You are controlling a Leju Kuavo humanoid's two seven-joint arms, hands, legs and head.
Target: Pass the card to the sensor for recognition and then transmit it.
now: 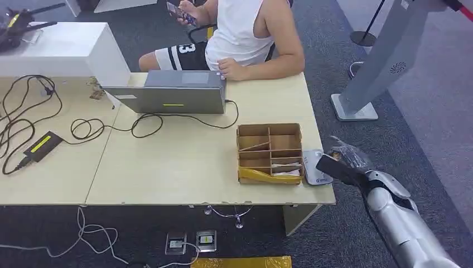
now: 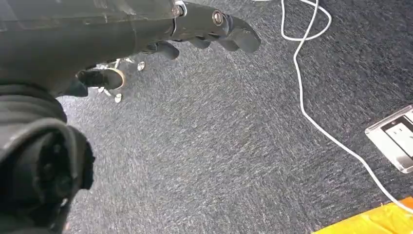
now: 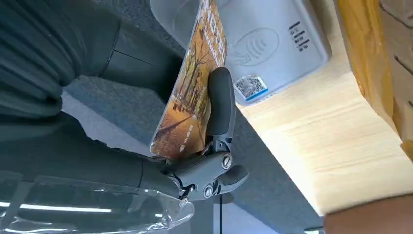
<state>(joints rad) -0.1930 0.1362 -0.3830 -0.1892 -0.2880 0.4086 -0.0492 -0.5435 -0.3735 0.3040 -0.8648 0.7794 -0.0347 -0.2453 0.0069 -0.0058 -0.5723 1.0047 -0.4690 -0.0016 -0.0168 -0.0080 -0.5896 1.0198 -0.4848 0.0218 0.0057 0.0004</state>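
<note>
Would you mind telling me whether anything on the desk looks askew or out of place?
Yes: in the cardboard organiser, one divider lies slanted across its compartment, and a yellow strip hangs crookedly along the front wall.

A person [image 1: 240, 33] in a white sleeveless top sat at the far side of the pale wooden table [image 1: 184, 167], one hand resting by a grey laptop [image 1: 173, 92]. A black cable [image 1: 150, 123] ran from the laptop across the tabletop to a black power brick [image 1: 42, 145]. Near the table's right edge stood a cardboard divider box [image 1: 270, 152] holding a few pale slips. A white cabinet [image 1: 61, 50] stood at the far left. On the dark carpet lay a white cord [image 2: 311, 112], floor sockets [image 1: 192, 242] and a yellow strip [image 1: 242, 262].
</note>
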